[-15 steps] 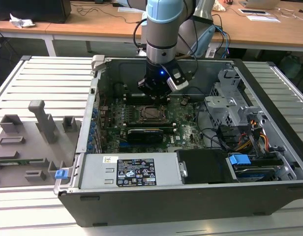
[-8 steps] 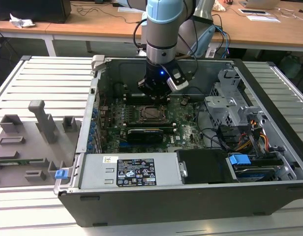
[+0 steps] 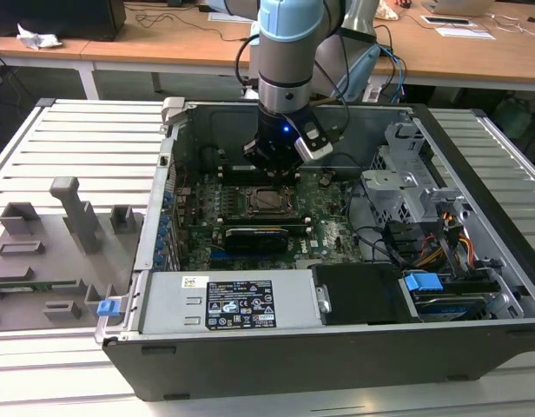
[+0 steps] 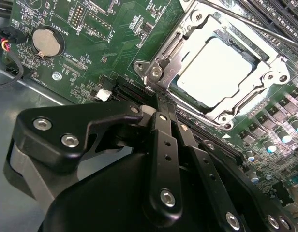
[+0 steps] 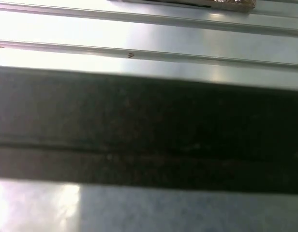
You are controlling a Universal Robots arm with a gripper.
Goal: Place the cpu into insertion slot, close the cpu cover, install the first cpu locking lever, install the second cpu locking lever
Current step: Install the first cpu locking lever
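Second wrist view puts the black hand (image 4: pixel 161 104) nearest, filling the lower half of the frame, its two fingers (image 4: pixel 164 145) pressed together with no gap, holding nothing. The fingertips reach the lower left corner of the cpu cover (image 4: pixel 207 21), by the silvery hinge and screw there. Just beyond them, in the upper right of the frame, the cpu (image 4: pixel 221 67) lies flat in the insertion slot (image 4: pixel 185 94), its pale metal face showing through the cover's square window; the cover lies down over it. A thin metal lever rod (image 4: pixel 265 26) runs along the cover's far edge. A round coin battery (image 4: pixel 45 42) sits on the green motherboard (image 4: pixel 105 53) at the upper left.

In the exterior view, the open computer case (image 3: pixel 276 347) lies on a slatted metal table (image 3: pixel 85 139), with a labelled power supply (image 3: pixel 237 304) at the near edge. At mid frame the cpu (image 3: pixel 268 201) sits on the board, and the hand (image 3: pixel 274 169) hangs just behind it under the grey and blue arm (image 3: pixel 289 52). Grey fixtures (image 3: pixel 50 234) stand at the left. Wooden desks (image 3: pixel 459 48) cross the top.
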